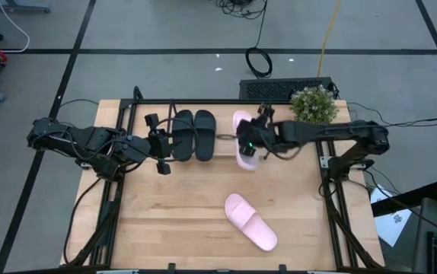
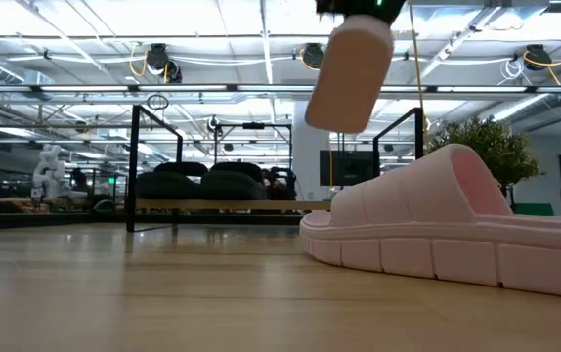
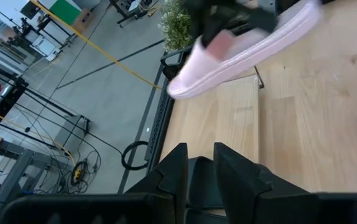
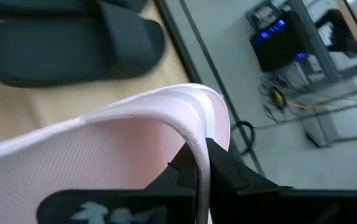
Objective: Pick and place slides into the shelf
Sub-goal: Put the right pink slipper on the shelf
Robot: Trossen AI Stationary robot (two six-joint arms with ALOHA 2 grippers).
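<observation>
Two black slides (image 1: 193,135) (image 2: 202,184) lie side by side, soles down, in the shelf (image 2: 134,166) at the table's far side. My right gripper (image 1: 249,143) (image 4: 197,165) is shut on one pink slide (image 1: 244,129) (image 2: 351,73) (image 3: 241,53), held in the air just right of the black pair. The other pink slide (image 1: 250,221) (image 2: 456,235) rests sole down on the near middle of the table. My left gripper (image 1: 160,144) (image 3: 201,165) hovers just left of the black slides with a narrow gap between its fingers, touching nothing. My right gripper pinches the pink slide's strap at its edge (image 4: 198,134), one finger on each face. The fingers come from above, slanting from the table's right. The slide is lifted clear and hangs tilted below the gripper, its long axis running roughly from near to far.
A potted plant (image 1: 314,104) (image 2: 486,147) stands at the table's far right corner, with a keyboard (image 1: 283,88) behind it. Black frame rails run along the table's left and right sides. Bare wood lies around the pink slide on the table.
</observation>
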